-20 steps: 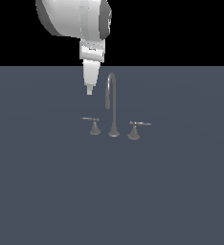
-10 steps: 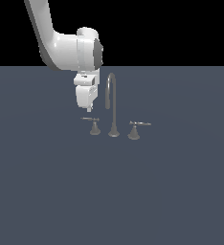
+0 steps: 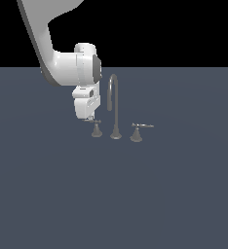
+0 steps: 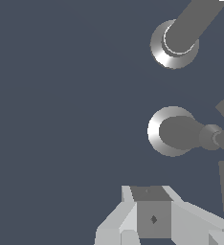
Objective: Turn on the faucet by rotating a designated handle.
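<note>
My arm: it comes down from the top of the exterior view's left, a thick white tube bending into a rounded joint, with the wrist block hanging straight down below it.
My claw (image 3: 89, 118): it points down and sits low, at the left end of the handle's rod. In the exterior view my fingertips seem to meet that rod, but I cannot tell if they touch it.
My claw's state: I cannot tell whether it is wide or narrow. The exterior view shows it too small, and the wrist view catches only one pale, faceted finger (image 4: 152, 217).
The handle (image 3: 96, 127): it stands on the exterior view's left of the spout, just beside it. It is a thin dull grey rod lying level on a small cone base.
The faucet (image 3: 115, 109): smooth grey metal. A tall, thin gooseneck rises from a flared base and curls over toward the exterior view's left.
The other lever (image 3: 137, 132): on the exterior view's right of the spout, a little brighter, rod pointing right.
Wrist view: two round flared bases shine along their edges, each with a grey stem.
The floor (image 3: 174, 194): flat, matte slate blue.
Count: one spout, two lever handles, one arm.
</note>
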### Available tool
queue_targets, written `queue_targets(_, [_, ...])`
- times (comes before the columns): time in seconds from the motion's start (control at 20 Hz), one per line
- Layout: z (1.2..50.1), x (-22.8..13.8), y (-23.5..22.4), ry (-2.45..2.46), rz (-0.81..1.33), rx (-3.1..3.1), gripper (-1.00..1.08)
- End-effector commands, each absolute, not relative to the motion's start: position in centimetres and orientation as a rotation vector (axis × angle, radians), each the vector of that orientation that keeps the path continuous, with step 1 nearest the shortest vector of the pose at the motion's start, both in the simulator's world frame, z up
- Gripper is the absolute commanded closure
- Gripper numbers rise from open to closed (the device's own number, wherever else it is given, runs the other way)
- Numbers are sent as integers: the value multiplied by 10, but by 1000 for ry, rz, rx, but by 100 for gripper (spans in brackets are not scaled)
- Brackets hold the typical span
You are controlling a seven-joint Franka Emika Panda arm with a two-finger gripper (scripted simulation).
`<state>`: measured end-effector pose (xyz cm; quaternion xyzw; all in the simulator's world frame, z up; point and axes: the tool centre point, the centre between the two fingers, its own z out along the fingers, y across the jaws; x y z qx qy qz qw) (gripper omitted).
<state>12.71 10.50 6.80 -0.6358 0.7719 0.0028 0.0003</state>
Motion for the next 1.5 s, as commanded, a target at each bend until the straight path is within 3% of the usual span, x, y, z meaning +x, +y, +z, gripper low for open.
queue_targets(0.0, [65, 128, 105, 2434, 0, -1986, 108])
queue_targets(1.45, [67, 78, 124, 2433, -11, -1977, 108])
